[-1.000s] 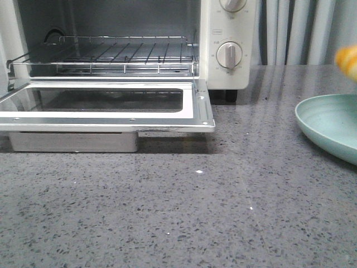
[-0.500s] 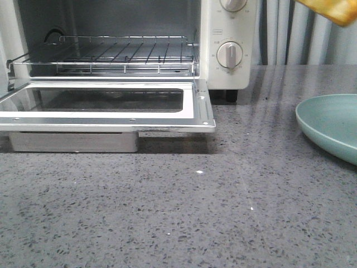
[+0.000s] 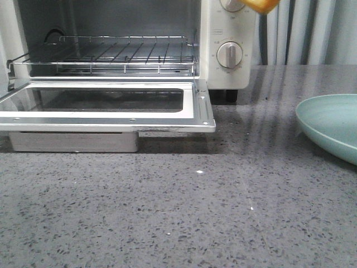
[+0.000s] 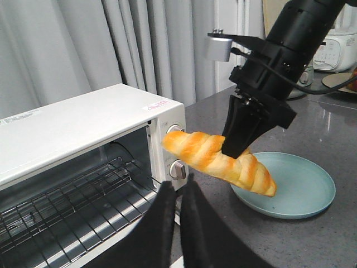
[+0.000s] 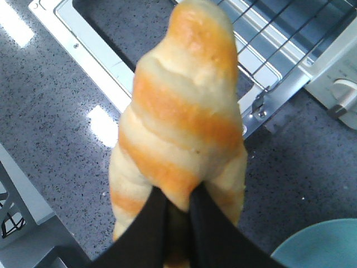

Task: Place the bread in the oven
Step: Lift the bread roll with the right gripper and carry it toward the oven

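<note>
**Bread carried left, now in front of oven control panel**

Change vs. earlier front views: the bread (image 3: 260, 5) was at the right edge above the plate (image 3: 330, 124), then at the upper right corner; now only its orange tip shows at the top edge, overlapping the oven's (image 3: 111, 56) knob panel. Plate, table (image 3: 178, 212) and oven door (image 3: 106, 106) are unchanged.

Near: the left end effector (image 4: 179, 192) has its fingers almost together with nothing between them, held high in front of the oven.

Middle: the right end effector (image 5: 174, 212) is clamped on the bread (image 5: 181, 128) around its middle. The bread is in the air, tilted, between oven and plate, clear of both.

Bread appearance: glossy, golden-orange bands alternating with cream stripes, spiral ridges, tapered ends.

Far: door folded down flat, wire rack (image 3: 111, 53) bare inside.
</note>
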